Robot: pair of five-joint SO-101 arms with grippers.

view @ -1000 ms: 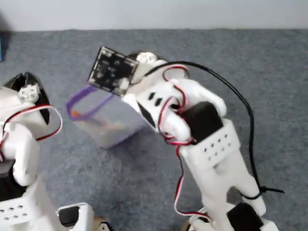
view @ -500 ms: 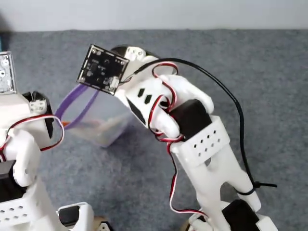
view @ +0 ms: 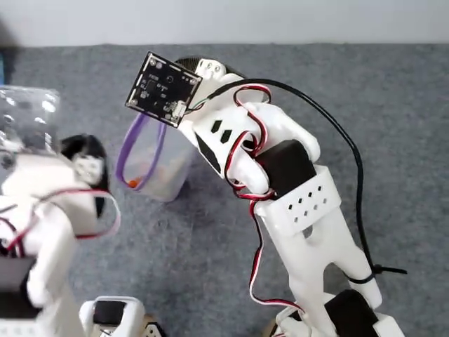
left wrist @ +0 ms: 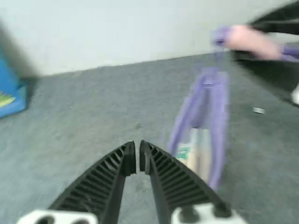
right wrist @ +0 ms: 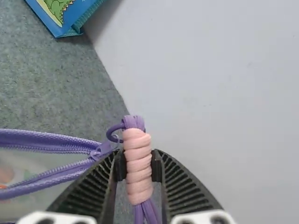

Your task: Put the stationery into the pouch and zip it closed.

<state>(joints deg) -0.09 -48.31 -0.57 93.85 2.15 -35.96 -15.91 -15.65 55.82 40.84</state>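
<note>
We see right claw (right wrist: 138, 164) pinching zipper pull (right wrist: 136, 140). Pouch (view: 151, 165) hangs from it, lower end near desk (view: 379, 105), mouth gaping. Stationery (view: 133, 182) seemingly inside. Left claw (left wrist: 137, 157) pressed together, empty, beside pouch. We judge loading done, zipping left.

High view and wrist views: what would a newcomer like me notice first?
The clear pouch hangs from the right pincer with its purple zip gaping open. The right pincer is shut on its pink pull; the left pincer is shut on nothing, facing the pouch.
</note>
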